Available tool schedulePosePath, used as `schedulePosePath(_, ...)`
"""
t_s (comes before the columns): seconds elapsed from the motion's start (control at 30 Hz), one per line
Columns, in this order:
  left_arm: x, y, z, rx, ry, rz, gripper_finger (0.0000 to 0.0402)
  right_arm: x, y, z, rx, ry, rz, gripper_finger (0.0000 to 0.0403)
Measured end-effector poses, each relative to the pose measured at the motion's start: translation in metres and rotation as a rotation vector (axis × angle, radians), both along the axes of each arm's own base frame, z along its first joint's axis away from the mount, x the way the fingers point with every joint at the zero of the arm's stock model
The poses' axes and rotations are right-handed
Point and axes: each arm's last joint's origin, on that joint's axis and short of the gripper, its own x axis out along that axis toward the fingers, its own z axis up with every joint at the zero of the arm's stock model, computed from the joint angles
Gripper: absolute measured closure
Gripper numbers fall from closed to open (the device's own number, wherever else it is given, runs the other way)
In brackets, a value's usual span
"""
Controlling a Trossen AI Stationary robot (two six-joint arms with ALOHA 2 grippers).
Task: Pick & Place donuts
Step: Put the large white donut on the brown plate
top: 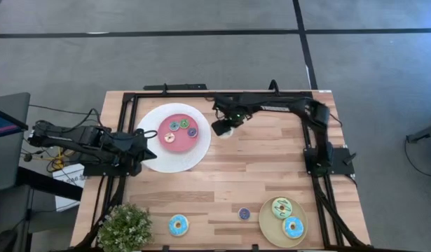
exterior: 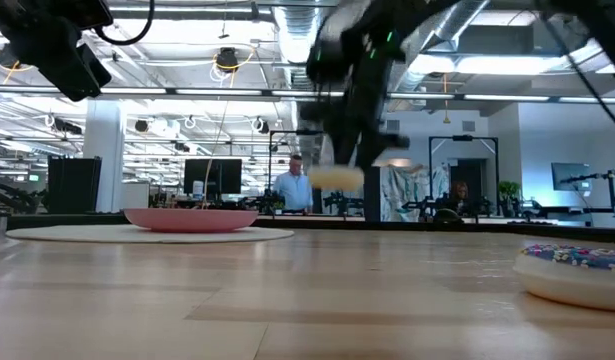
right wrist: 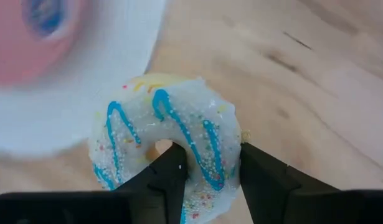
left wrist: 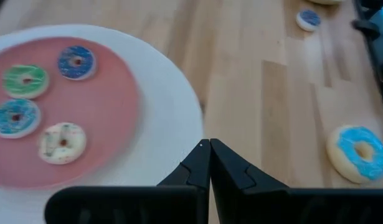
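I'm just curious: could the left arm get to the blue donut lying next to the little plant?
Probably yes. The blue donut lies alone on bare wood by the plant. The left gripper, shut and empty, rests at the white mat.

I count nine donuts: four tiny on pink plate (top: pixel 174 157), one tiny (top: pixel 244 213) on table, four larger. Two plates, one plant (top: pixel 124 227), two arms.

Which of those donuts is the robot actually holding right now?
The white donut with blue zigzag icing, clamped in the right pincer above the table beside the white mat. All others lie on plates or wood.
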Motion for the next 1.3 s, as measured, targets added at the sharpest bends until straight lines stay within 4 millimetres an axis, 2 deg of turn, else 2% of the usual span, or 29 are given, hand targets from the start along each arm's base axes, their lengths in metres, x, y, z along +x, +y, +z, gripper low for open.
schedulePosePath(0.17,0.002,0.002,0.002,0.045,-0.033,0.048,0.0401,-0.025,0.072,0.042,-0.073,-0.057,0.156,0.0274)
schedulePosePath(0.27,0.010,0.001,0.007,0.057,-0.096,0.039,0.0401,-0.053,0.120,0.055,-0.086,-0.100,0.187,0.0277)
schedulePosePath(0.47,0.033,-0.003,0.011,0.078,-0.166,0.020,0.0401,-0.124,0.205,0.053,-0.050,-0.152,0.082,0.0284)
schedulePosePath(0.63,0.057,-0.011,0.005,0.079,-0.143,-0.004,0.0401,-0.165,0.257,0.046,0.052,-0.163,0.031,0.0285)
schedulePosePath(0.73,0.070,-0.016,0.004,0.098,-0.115,-0.014,0.0401,-0.178,0.283,0.040,0.100,-0.154,0.003,0.0287)
schedulePosePath(0.9,0.084,-0.023,0.009,0.102,-0.096,-0.020,0.0401,-0.187,0.323,0.023,0.195,-0.141,-0.093,0.0287)
schedulePosePath(1.2,0.088,-0.031,0.016,0.100,-0.121,-0.057,0.0401,-0.199,0.379,-0.013,0.312,-0.083,-0.339,0.0287)
schedulePosePath(1.3,0.088,-0.031,0.016,0.097,-0.120,-0.069,0.0401,-0.194,0.393,-0.017,0.313,-0.069,-0.372,0.0287)
